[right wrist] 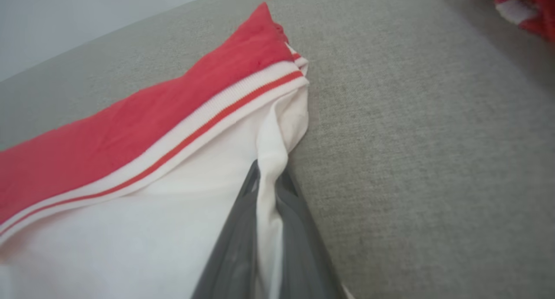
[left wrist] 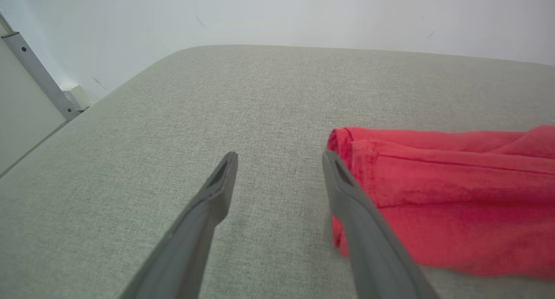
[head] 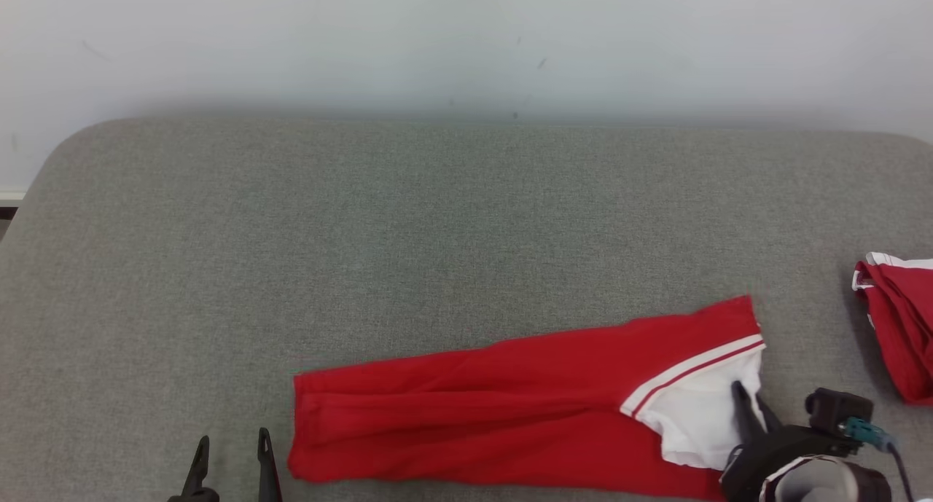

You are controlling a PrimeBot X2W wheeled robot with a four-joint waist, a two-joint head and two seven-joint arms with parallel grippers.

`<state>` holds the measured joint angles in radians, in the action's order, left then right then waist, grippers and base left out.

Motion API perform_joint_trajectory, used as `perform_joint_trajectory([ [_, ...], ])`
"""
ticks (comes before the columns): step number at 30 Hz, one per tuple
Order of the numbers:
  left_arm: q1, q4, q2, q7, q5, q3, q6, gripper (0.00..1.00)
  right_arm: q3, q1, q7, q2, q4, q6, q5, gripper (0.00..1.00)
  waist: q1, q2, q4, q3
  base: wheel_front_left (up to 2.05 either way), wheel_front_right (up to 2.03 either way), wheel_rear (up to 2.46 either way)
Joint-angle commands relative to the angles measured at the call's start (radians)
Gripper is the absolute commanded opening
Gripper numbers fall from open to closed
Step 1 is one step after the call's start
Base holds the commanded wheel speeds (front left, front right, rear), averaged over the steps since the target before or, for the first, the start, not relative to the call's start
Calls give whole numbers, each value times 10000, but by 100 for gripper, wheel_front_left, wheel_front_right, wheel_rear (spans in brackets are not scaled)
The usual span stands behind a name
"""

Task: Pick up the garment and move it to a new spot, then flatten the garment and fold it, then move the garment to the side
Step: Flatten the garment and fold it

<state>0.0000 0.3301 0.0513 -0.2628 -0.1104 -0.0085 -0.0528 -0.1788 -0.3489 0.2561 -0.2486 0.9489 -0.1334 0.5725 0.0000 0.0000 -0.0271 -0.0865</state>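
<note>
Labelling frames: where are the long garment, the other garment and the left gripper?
long garment (head: pixel 474 407), head view, middle of red cloth.
other garment (head: pixel 902 327), head view, red fold.
left gripper (head: pixel 233 439), head view, between fingertips.

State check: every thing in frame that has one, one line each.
garment: long folded strip, flat on the grey surface, white end pinched.
right gripper: shut on garment's white edge.
left gripper: open, empty, beside garment's red end.
second red garment: bunched at the right edge, untouched.
</note>
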Motion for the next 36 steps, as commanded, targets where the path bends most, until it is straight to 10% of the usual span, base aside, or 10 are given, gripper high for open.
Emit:
perform_joint_trajectory([
  [1, 59, -49, -13, -23, -28, -36, -15, 100, 307, 98, 31, -278, 183, 55, 5, 0, 0, 0, 23, 5, 0, 0, 0],
  [12, 20, -48, -10, -23, -166, -150, -74, 100, 1052, 702, 89, 297, -1878, 43, -773, 0, 0, 0, 295, -61, 0, 0, 0],
  [36, -341, 109, -11, -23, -375, -916, -73, 100, -5093, 89, -751, 625, -5608, 43, 1645, 0, 0, 0, -711, -328, 0, 0, 0],
])
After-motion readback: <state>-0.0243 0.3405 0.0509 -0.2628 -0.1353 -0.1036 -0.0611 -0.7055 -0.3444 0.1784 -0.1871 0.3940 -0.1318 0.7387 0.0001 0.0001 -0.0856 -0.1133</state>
